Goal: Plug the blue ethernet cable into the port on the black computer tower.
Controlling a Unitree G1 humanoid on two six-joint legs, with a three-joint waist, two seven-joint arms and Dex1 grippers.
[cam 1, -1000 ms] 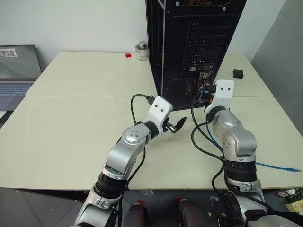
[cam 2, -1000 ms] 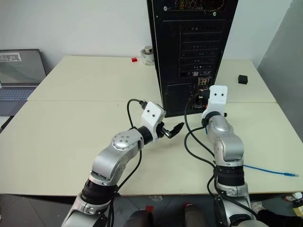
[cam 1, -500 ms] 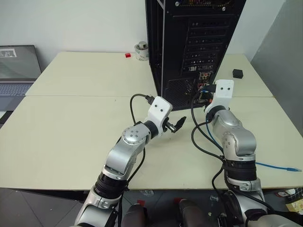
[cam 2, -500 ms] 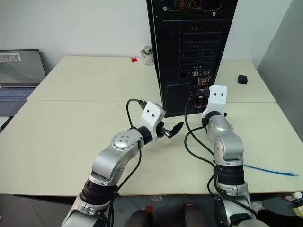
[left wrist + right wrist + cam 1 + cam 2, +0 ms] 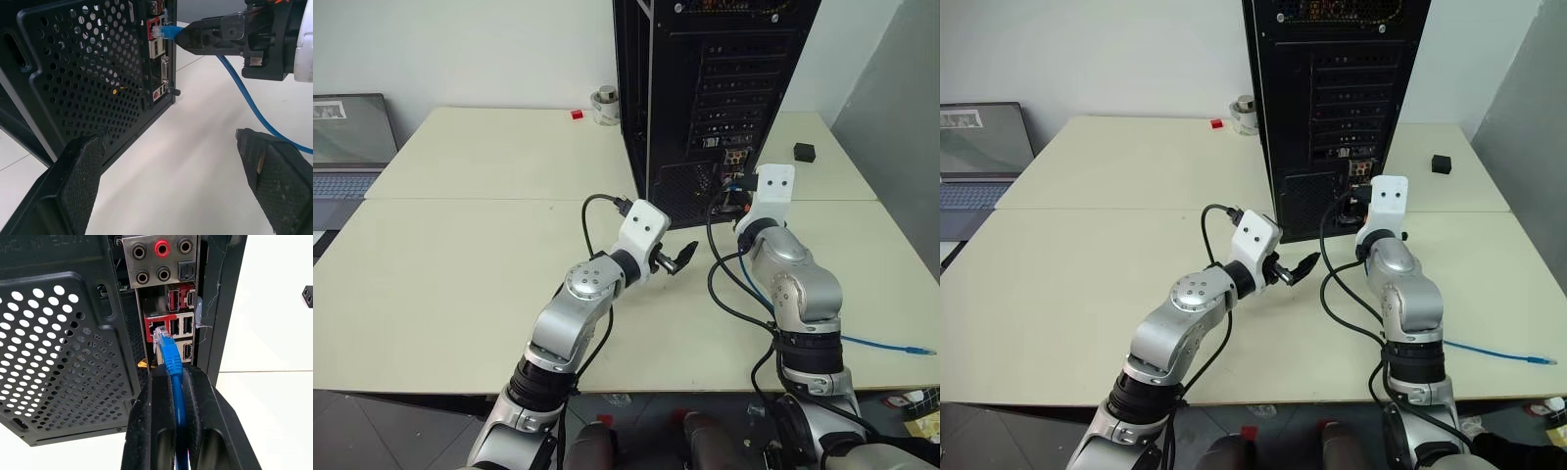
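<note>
My right gripper (image 5: 173,382) pinches the cable (image 5: 172,363) with its plug at the port (image 5: 155,326) just ahead, left gripper (image 5: 178,161) open; slight misalignment could jam the clip against the tower (image 5: 63,347).

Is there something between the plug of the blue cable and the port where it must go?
Nothing visible does. The right gripper holds the blue ethernet cable with its clear plug right at the port, an open path.
</note>
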